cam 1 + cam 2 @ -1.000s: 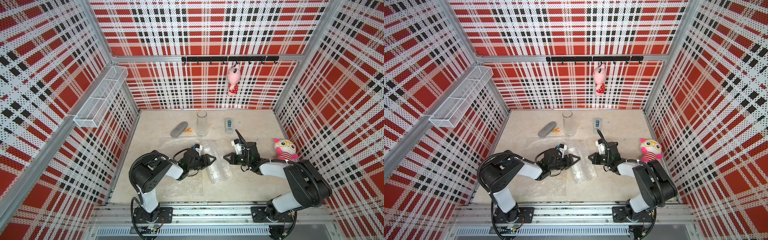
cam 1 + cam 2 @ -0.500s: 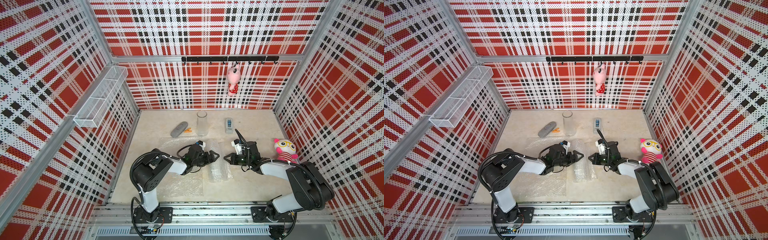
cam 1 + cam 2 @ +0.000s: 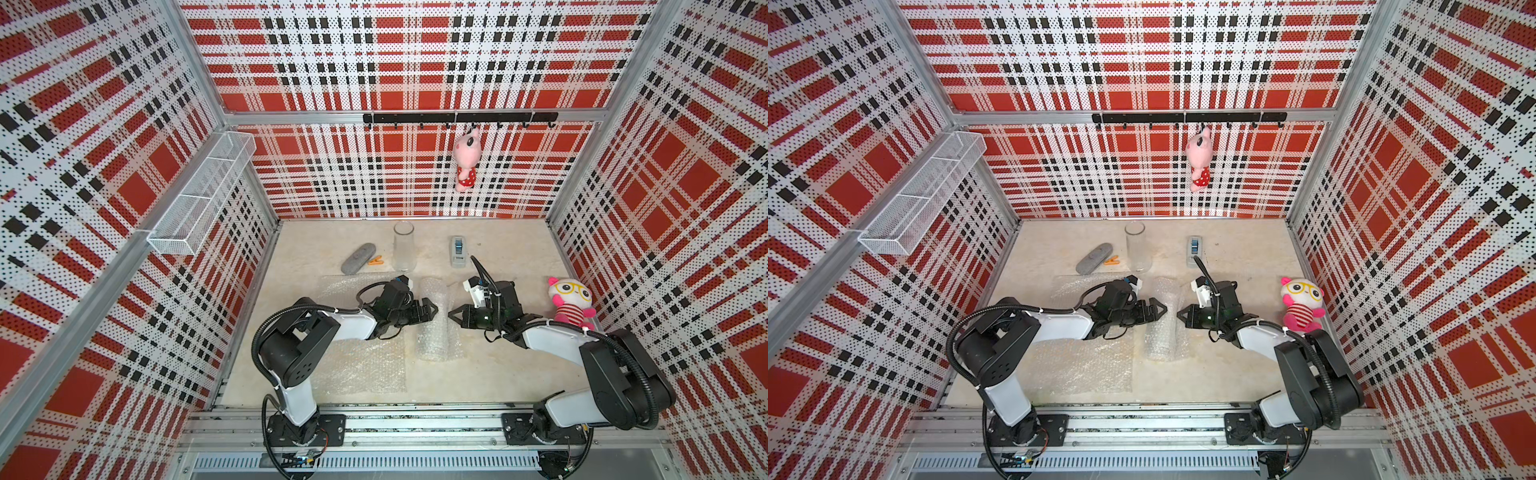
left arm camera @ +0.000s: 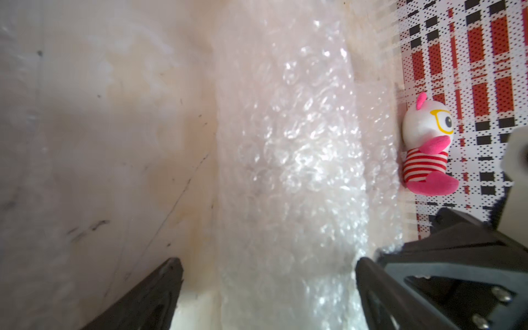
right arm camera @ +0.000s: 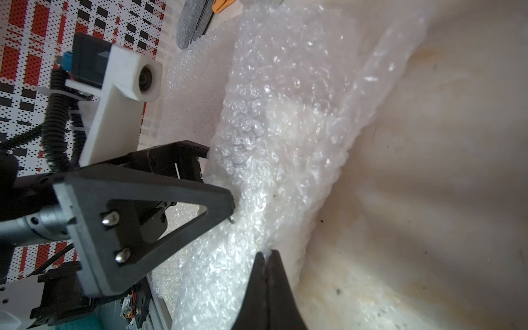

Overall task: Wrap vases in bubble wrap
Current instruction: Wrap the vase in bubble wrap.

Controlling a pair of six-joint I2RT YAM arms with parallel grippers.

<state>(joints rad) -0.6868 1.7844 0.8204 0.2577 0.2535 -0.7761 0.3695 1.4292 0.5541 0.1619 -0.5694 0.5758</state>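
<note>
At mid-floor (image 3: 498,257), the left gripper (image 3: 432,311) has its fingers spread wide and released, tips at the 9 o'clock flank of the roll (image 3: 433,345) of bubble wrap. Facing it from 3 o'clock, the right gripper (image 3: 452,318) is clenched, with a wisp of the roll's film caught at its tips. The two grippers hem the roll in from either side.

The left arm lies across a flat sheet (image 3: 361,368) at the roll's 9 o'clock and hides part of it. At 12 o'clock a glass vase (image 3: 405,249) stands apart and unwrapped. A grey case (image 3: 358,258) and an orange clip (image 3: 376,261) lie at the vase's 9 o'clock, and a tape dispenser (image 3: 458,251) lies at its 3 o'clock. A plush toy (image 3: 570,301) sits against the wall behind the right gripper. A pink toy (image 3: 466,160) hangs from the hook rail (image 3: 415,117) on the back wall, and a wire basket (image 3: 203,195) hangs on the 9 o'clock wall.

The roll lies flat with its long axis running 12 to 6 o'clock; what it holds cannot be made out. The glass vase is upright, mouth up.

Compared with a second ago, the left fingers have opened much wider and edged toward the roll. The roll has shifted and lies straighter; the right gripper and the glass vase sit as before.
</note>
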